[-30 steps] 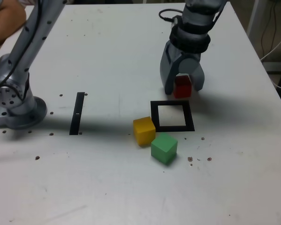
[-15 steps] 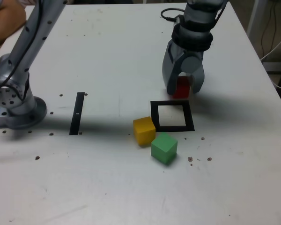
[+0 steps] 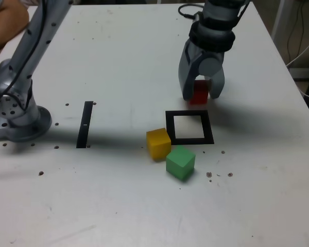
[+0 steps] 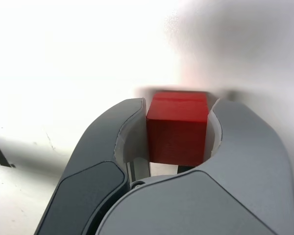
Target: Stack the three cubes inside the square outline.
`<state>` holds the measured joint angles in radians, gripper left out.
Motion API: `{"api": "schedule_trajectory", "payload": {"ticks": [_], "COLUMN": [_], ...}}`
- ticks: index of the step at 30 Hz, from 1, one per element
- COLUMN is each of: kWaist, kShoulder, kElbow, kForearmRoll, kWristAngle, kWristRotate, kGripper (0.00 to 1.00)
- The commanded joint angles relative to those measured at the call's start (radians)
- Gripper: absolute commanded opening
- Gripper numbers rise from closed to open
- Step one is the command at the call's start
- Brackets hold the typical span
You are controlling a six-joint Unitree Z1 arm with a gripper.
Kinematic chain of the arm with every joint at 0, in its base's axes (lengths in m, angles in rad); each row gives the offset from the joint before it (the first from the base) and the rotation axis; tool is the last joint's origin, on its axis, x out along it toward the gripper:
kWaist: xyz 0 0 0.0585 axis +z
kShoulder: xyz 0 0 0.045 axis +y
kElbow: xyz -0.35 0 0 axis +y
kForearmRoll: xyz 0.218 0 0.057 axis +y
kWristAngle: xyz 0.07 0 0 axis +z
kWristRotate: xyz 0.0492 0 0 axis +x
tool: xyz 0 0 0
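With the red block in its grip, the stack had yet to begin

While the arm leaned in over the far side of the white table (image 3: 118, 206), its gripper (image 3: 202, 92) was clamped on the red cube (image 3: 199, 92), one finger to either side of it; from where I stood, the cube was just beyond the square outline (image 3: 208, 128) — near its far edge, outside the border — and I could not tell whether its underside was touching the table. The inside of the outline was bare; nothing had been stacked, so by my reckoning the job was only at its first pick, with all three placements left to make.

The yellow cube (image 3: 158, 144) sat just beside the outline's near corner on the exterior view's left; the green cube (image 3: 181, 163) sat close by, nearer to me, a little clear of the border — both out in the open and waiting their turn. Off toward the arm's base (image 3: 21, 121) lay the narrow black strip (image 3: 85, 124), well apart from the cubes.

As for brands, labels or writing, I could read none; the cube faces that showed were plain, and so were the gripper's grey fingers.
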<state>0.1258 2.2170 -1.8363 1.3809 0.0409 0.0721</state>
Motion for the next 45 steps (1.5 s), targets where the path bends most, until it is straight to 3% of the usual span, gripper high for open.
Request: {"api": "schedule_trajectory", "payload": {"ticks": [1,9,19,36,45], "kWaist": [-0.016,-0.075,-0.144,-0.187,-0.187], "kShoulder": [-0.050,-0.129,-0.158,-0.143,-0.127], "kElbow": [-0.007,0.035,0.093,0.207,0.290], "kForearmRoll": [0.021,0.059,0.041,-0.073,-0.188], "kWristAngle": [0.011,0.021,-0.001,-0.040,-0.063], "kWristRotate": [0.001,-0.002,-0.030,-0.087,-0.087], "kGripper": [0.27,0.28,0.28,0.28,0.28]}}
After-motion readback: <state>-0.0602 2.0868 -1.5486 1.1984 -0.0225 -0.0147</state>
